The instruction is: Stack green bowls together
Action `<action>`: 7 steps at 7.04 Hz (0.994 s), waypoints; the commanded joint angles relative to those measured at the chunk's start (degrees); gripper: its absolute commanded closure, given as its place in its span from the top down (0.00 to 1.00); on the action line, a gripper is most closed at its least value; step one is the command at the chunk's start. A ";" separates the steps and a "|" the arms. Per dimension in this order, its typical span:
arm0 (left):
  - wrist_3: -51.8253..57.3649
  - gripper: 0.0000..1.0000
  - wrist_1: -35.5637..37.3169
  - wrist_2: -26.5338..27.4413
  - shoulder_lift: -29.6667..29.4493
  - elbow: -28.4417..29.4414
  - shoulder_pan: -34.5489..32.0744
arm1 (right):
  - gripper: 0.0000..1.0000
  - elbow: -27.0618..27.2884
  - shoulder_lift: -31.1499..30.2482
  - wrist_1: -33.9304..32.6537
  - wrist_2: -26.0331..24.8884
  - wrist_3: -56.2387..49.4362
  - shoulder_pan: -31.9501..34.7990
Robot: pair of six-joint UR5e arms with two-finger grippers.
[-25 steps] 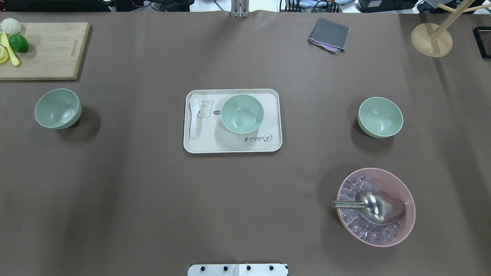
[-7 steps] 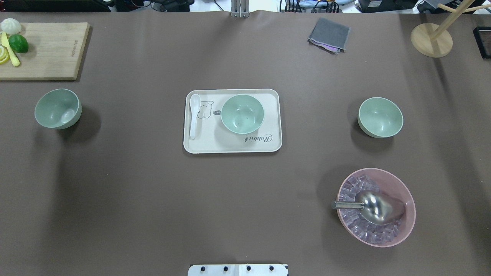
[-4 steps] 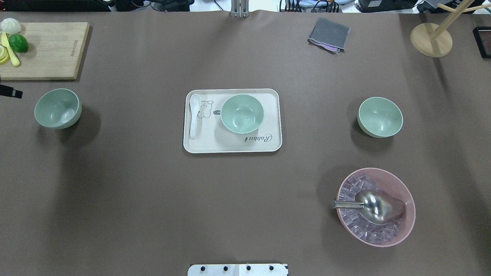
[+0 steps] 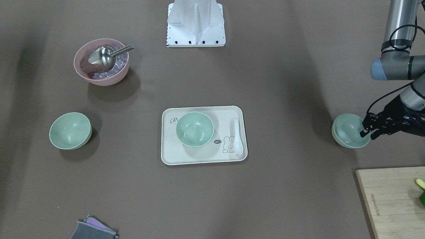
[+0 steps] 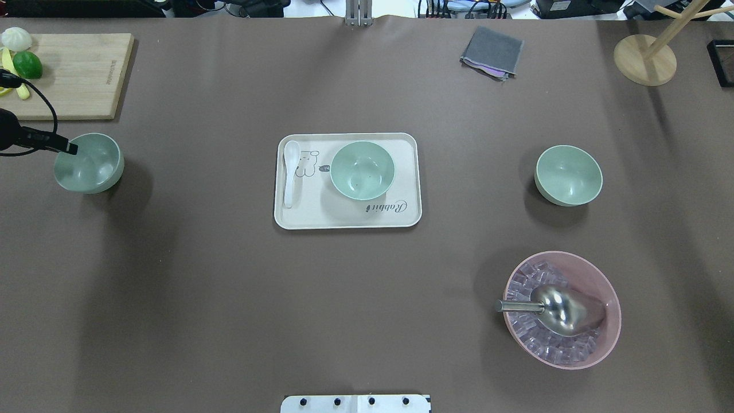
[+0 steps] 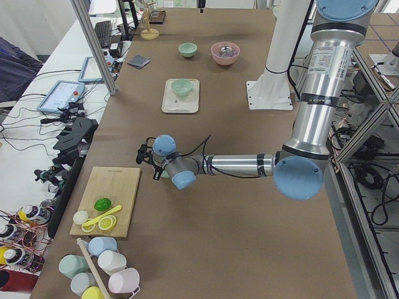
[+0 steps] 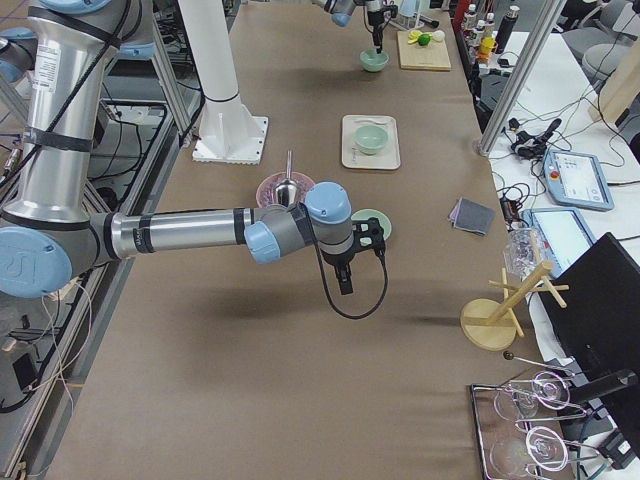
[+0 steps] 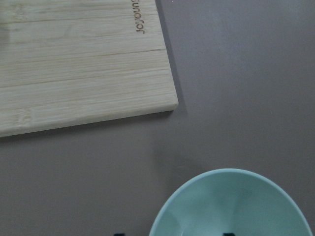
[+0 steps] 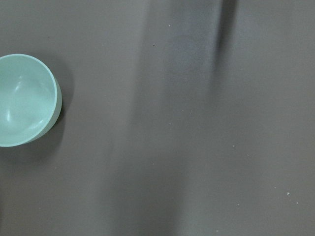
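1. Mint-green plastic, three bowls, none stacked yet: one bowl (image 5: 92,166) sits near the counter's left edge, one (image 5: 362,170) on the tray (image 5: 344,219) at mid-counter, and one (image 5: 568,175) toward the right edge.
2. Left gripper (image 4: 367,134) — jaws apart, astride the left-edge bowl's rim, one inside and one outside. Nothing is clamped.
3. Right gripper (image 7: 344,282) hangs above the counter near the right-edge bowl. It is spread wide.
4. Risk: a one-sided rim pinch on smooth, rounded plastic may let the bowl tilt or slip on the lift. Closing off-centre could skid it toward the cutting board (image 5: 69,74) at the far left corner.
5. Risk: lowering off-axis onto the tray bowl could catch rim on rim and shove it against the white spoon (image 5: 291,172) beside it.
6. Room: bare counter lies between the left-edge bowl and the tray, so your carry path looks open. The pink bowl (image 5: 602,344) of ice sits toward the right corner on the robot's side — mind it when the right arm moves.
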 commanded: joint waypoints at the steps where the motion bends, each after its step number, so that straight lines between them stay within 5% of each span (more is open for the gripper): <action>1: 1.93 0.43 0.03 0.61 0.79 0.30 0.28 | 1.00 0.00 0.00 0.05 -0.01 -0.01 -0.02; 3: 2.82 0.36 -0.06 0.69 1.76 -0.13 0.28 | 1.00 0.00 0.00 0.05 -0.01 -0.01 -0.10; 7: 2.74 0.00 -0.24 0.61 1.59 -0.75 0.37 | 1.00 0.00 0.00 0.05 0.07 -0.01 -0.10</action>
